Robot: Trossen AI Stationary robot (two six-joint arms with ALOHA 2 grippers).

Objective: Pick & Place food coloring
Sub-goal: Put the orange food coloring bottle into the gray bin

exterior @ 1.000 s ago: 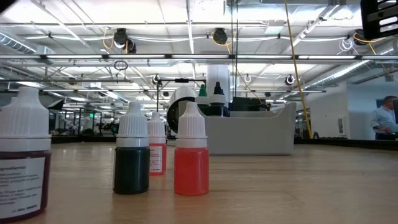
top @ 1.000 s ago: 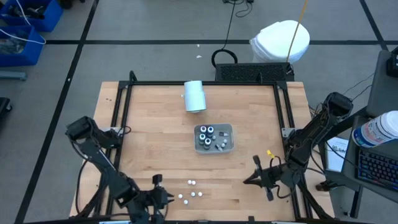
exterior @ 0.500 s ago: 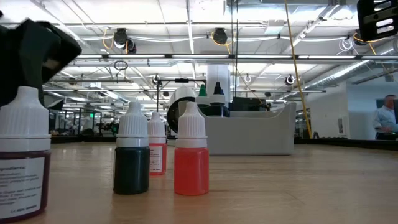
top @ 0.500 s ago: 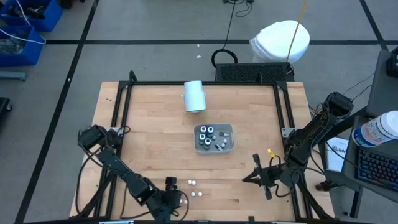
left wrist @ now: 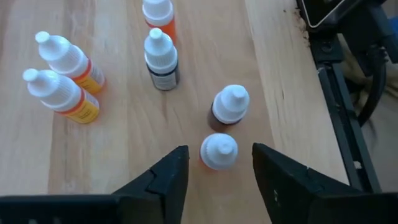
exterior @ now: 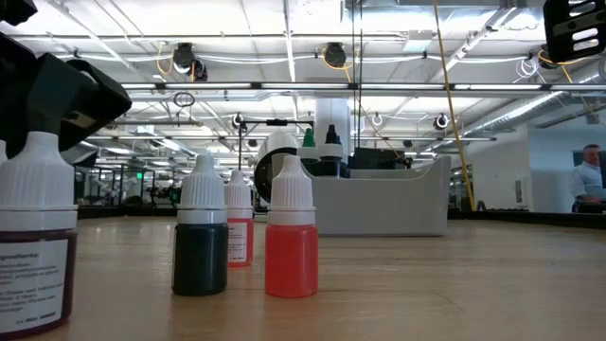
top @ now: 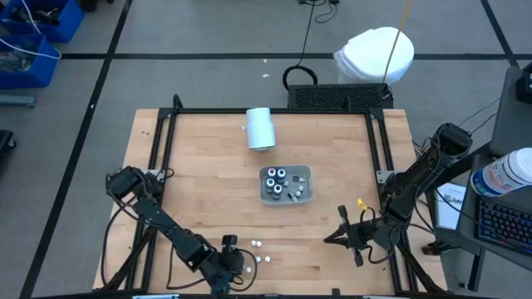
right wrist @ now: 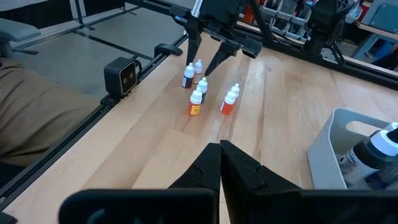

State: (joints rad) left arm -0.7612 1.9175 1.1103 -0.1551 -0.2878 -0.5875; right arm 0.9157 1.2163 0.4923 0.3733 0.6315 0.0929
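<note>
- A pale wooden worktop [top: 208,174] fills the middle of the high view, framed by black rails, on a grey floor crossed with dark lines; the low view looks across it into a long hall with ceiling lights.
- A white cylinder [top: 260,128] lies near the upper middle of the worktop.
- A grey rectangular tray [top: 303,193] sits at the centre of the high view, holding several food coloring bottles with dark bodies [top: 275,175].
- Loose food coloring bottles [top: 258,244] stand in a small cluster at the lower middle of the high view, well apart from the tray.
- In the low view, a dark green bottle [exterior: 200,248] and a red bottle [exterior: 291,243] stand left of centre, with a large brown-filled bottle [exterior: 36,246] at the far left edge.
- The left gripper [left wrist: 214,165] is at the bottom centre of the high view, over the loose cluster; its fingers [left wrist: 171,177] stand spread on either side of a white-capped orange bottle [left wrist: 218,151], not touching it and holding nothing.
- A dark bottle [left wrist: 229,105] stands just beside that orange one in the left wrist view.
- The right gripper [top: 342,237] waits at the lower right of the high view, its fingers pressed together and empty.
- A person [exterior: 589,182] shows at the far right edge of the low view.
</note>
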